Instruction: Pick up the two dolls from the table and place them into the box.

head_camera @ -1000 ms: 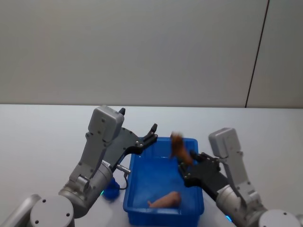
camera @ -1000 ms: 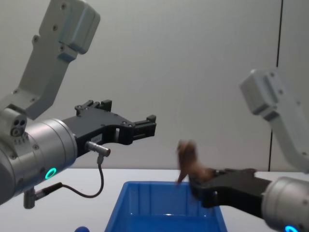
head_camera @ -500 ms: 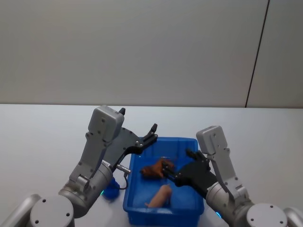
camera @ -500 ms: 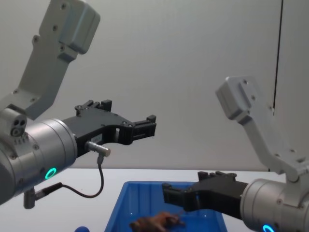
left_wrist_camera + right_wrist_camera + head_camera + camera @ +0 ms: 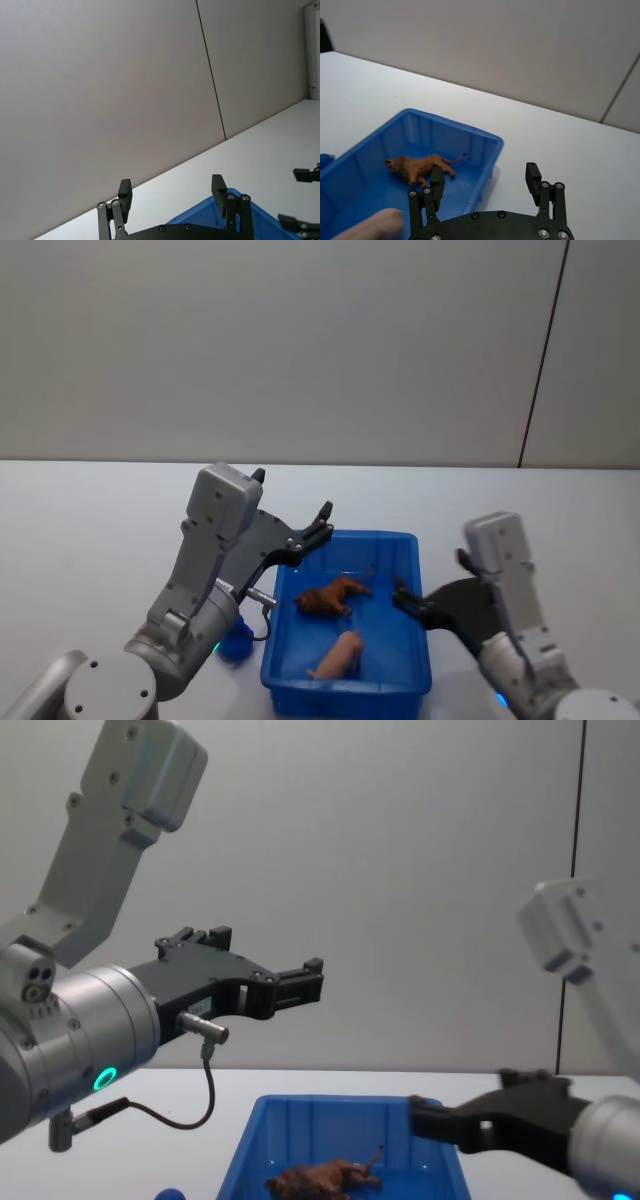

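The reddish-brown doll lies on its side on the floor of the blue box, toward the far end. The pale pink doll lies in the same box, nearer me. In the right wrist view the brown doll and the pink doll sit inside the box. My right gripper is open and holds nothing, just off the box's right wall. My left gripper hangs open above the box's far left corner. The chest view shows the brown doll low in the box.
A small blue object rests on the white table against the box's left side. Bare tabletop stretches right of the box. A grey wall stands behind the table.
The right gripper carried the brown doll over the box, let it go and drew back to the right, open. The doll now lies in the box. The left arm stayed put.
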`<state>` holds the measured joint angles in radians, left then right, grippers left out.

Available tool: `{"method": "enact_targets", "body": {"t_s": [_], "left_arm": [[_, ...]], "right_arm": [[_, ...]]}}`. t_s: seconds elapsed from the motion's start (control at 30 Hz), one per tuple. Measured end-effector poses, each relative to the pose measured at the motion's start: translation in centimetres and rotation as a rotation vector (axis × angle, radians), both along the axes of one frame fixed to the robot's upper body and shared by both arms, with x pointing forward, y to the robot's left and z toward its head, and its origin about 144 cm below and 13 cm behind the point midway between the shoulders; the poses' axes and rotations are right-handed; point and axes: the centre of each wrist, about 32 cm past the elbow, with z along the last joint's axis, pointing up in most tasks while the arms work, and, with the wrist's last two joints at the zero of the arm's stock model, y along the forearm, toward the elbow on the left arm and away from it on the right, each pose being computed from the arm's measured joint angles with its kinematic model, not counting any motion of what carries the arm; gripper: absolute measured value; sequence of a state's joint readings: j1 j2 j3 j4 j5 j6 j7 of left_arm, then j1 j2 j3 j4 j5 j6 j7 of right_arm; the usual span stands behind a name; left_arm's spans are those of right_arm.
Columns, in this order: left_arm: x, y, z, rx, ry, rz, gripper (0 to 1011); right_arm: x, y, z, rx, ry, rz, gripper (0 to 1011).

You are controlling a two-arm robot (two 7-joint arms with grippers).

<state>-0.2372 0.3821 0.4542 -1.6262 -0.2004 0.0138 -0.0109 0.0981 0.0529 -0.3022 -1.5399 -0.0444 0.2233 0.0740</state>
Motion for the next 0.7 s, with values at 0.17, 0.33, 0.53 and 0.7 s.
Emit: {"method": "enact_targets", "body": {"t_s": [0.17,0.33,0.53,0.7], "left_arm": [[0.0,0.0,0.0,0.000,0.000,0.000,1001],[0.0,0.0,0.0,0.000,0.000,0.000,1001],[0.0,0.0,0.0,0.000,0.000,0.000,1001],[0.0,0.0,0.0,0.000,0.000,0.000,1001]], "right_arm": [[-0.8,-1.3,-0.1,-0.016,-0.013,-0.072,1001],[-1.4,-2.4,-0.3,-0.029,-0.021,-0.136,1001],[-2.1,-3.5,-0.4,-0.044,-0.027,-0.198,1001],[-2.5,-4.1,-0.4,-0.052,-0.031,-0.229,1001]]}}
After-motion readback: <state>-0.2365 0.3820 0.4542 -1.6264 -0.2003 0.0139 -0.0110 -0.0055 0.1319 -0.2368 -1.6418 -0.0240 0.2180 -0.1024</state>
